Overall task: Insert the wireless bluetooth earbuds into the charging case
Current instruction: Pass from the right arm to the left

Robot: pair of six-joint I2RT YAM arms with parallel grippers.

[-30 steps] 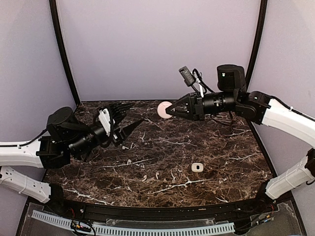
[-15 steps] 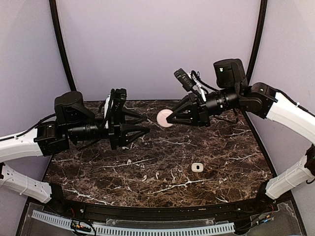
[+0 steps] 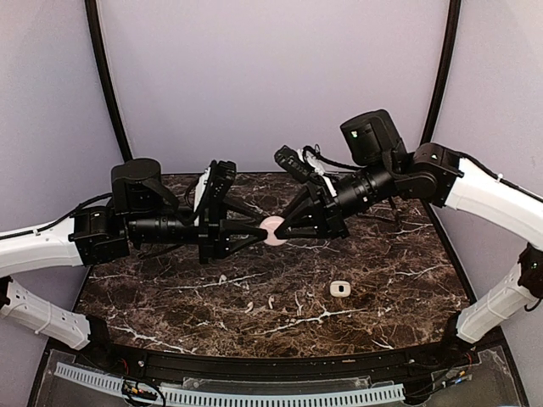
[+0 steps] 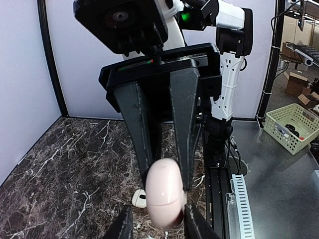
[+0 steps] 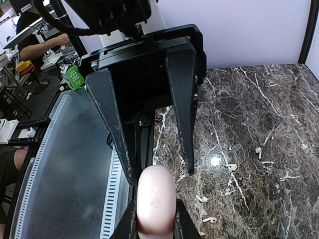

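Note:
A pale pink oval charging case point(image 3: 273, 231) hangs in mid-air over the middle of the marble table. My right gripper point(image 3: 285, 229) is shut on it from the right, and the case point(image 5: 155, 194) fills the space between its fingertips point(image 5: 152, 219). My left gripper point(image 3: 260, 231) meets it from the left, open, with its jaws either side of the case's free end point(image 4: 164, 191). A gap still shows on one side. Tiny white earbuds point(image 5: 231, 167) point(image 5: 258, 152) point(image 5: 202, 198) lie loose on the marble below.
A second small white case point(image 3: 340, 289) lies on the marble at the right front and is also visible under the pink one point(image 4: 140, 198). The brown marble table point(image 3: 399, 254) has a black rail point(image 3: 254, 366) along its near edge. Walls close the back and sides.
Both arms have swung in to the centre. The right gripper carried the pink case down and left. The left gripper sank a little, turned level, and narrowed its jaws around the case.

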